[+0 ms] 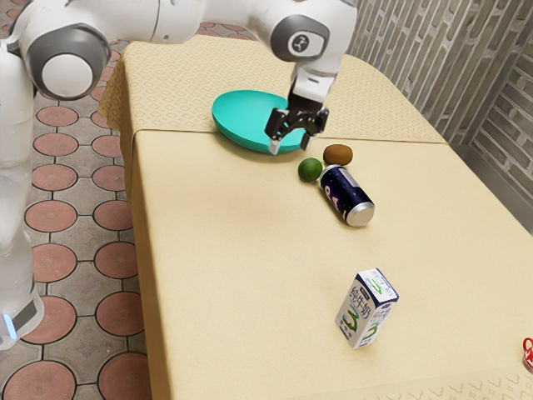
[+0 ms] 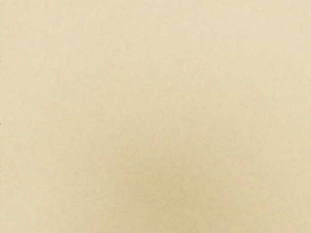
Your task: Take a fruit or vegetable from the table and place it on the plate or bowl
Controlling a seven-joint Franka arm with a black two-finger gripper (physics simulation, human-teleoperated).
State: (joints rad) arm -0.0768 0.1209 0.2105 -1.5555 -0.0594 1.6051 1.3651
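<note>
Lime (image 1: 310,169), small, round and dark green, sits on the tan desk (image 1: 233,267) just beside the near rim of the teal plate (image 1: 246,117); a brown, oval kiwi (image 1: 338,154) lies close by it toward the exterior view's right, with a narrow gap between them; a dark blue drinks can (image 1: 347,196) lies on its side just in front of both fruits, its silver end toward the camera and its other end close to the lime. The claw (image 1: 289,147) hangs over the plate's near edge, just beside the lime, pointing down, its fingers spread and holding nothing. A white and green milk carton (image 1: 366,308) stands well apart from the fruits, nearer the desk's front; a small red thing (image 1: 528,354) sits at the exterior view's right edge, too cut off to name. The desk's wide middle lies open, as does its side toward the tiled floor (image 1: 67,250); in the wrist view, bare tan desk (image 2: 155,116) lies under the hand.
</note>
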